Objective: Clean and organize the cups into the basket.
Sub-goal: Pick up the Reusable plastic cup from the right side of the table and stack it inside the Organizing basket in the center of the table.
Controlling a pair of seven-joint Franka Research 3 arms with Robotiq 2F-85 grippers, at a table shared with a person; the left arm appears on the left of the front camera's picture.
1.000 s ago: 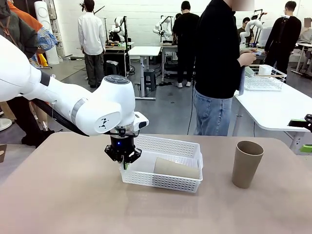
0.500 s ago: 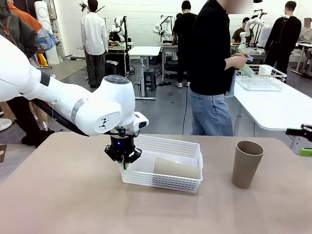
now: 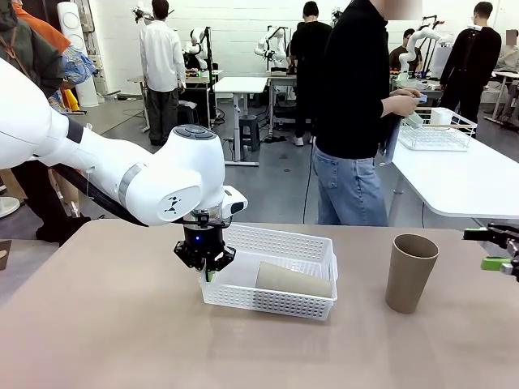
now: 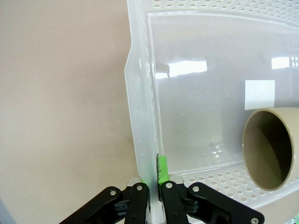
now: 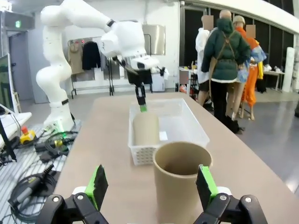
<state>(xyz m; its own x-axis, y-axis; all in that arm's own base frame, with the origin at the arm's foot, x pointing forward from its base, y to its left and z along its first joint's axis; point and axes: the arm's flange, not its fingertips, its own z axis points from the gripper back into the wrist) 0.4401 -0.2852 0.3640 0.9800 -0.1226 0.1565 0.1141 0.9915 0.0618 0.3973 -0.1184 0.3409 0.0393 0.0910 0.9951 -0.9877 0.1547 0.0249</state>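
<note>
Lower centre of the front view: the white lattice basket (image 3: 276, 237) sits on the tan table (image 3: 113, 332), and my left gripper (image 3: 204, 261) is down on its left end. In the left wrist view the basket's (image 4: 140, 116) end wall runs up from the bottom edge straight between the fingers of the left gripper (image 4: 152, 181). The jaws are pinched nearly together on that thin wall, one green pad (image 4: 162, 169) pressed to the inner face, the other finger on the outside.

One tan cup (image 3: 293, 279) lies on its side inside the basket, toward the right half and against the near wall. From the left wrist camera its open mouth (image 4: 268, 147) faces me at the right edge of the frame, well apart from the fingers.

The second cup (image 3: 410, 272), tan-brown, stands upright with its mouth up on the bare table right of the basket. My right gripper (image 3: 493, 248) pokes in at the right edge, level with the cup's rim and near it — not touching. In the right wrist view that upright cup (image 5: 180, 186) fills the lower centre just ahead of the right gripper (image 5: 152, 185), whose green pads are spread wide, holding nothing. Beyond it I see the basket (image 5: 140, 154) with the lying cup (image 5: 145, 128) — the left gripper (image 5: 142, 106) hangs at its far end.
</note>
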